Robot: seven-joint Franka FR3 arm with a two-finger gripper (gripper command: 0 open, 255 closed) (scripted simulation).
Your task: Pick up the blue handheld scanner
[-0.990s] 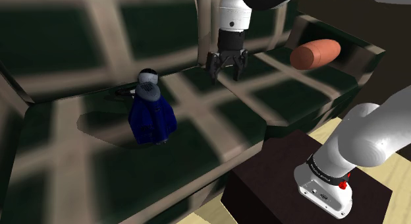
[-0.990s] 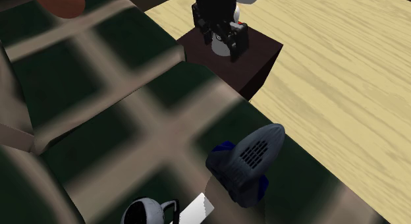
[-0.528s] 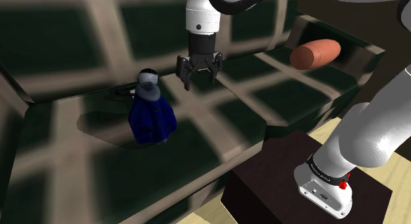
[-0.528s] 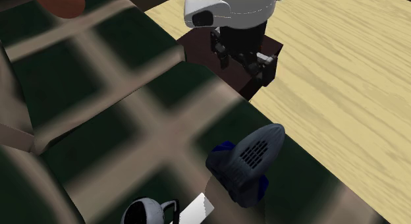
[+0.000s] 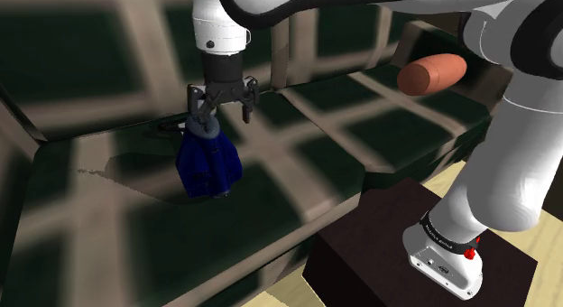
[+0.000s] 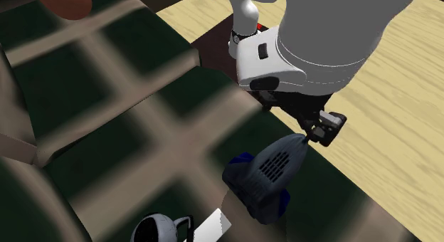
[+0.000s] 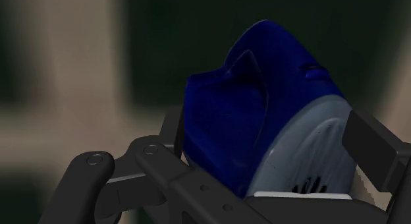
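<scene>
Dim light; dark shadow point(image 5: 137, 174) spreads beside the scanner point(image 5: 208, 165).

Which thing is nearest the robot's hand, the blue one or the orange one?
The blue scanner: the hand hangs right above it. The orange roll lies far off along the sofa.

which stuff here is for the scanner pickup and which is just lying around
For the job: blue scanner, open hand.
Lying about: orange roll, round black-and-white thing, white toothed piece.
</scene>
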